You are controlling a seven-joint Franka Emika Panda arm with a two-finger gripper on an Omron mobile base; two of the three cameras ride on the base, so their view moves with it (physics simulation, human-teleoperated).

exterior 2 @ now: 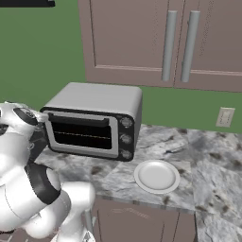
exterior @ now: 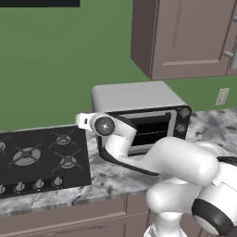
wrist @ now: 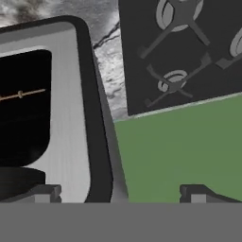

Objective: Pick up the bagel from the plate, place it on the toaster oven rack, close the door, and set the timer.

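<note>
The gripper [wrist: 120, 194] sits nearest the hand camera, its two dark fingertips [wrist: 42, 193] spread wide with nothing between them, poised at the left end of the toaster oven [exterior 2: 94, 120]. One tip lies against the oven's light-grey door [wrist: 66, 113] frame while the other hangs over open space towards the green wall, so the hand seems placed to catch the door's edge and push it, not to pick anything up. In the right base view the door looks upright or nearly so, its dark glass showing thin bars of the rack [exterior 2: 82, 135] inside. The plate [exterior 2: 156, 176] rests on the marble table [exterior 2: 212, 165], just in front of the oven's right corner, and it is bare; the bagel cannot be made out, and is probably inside the oven. The stove [exterior: 39, 159] lies to the oven's left. The timer knobs [exterior 2: 125, 138] at the oven's right end await turning.
</note>
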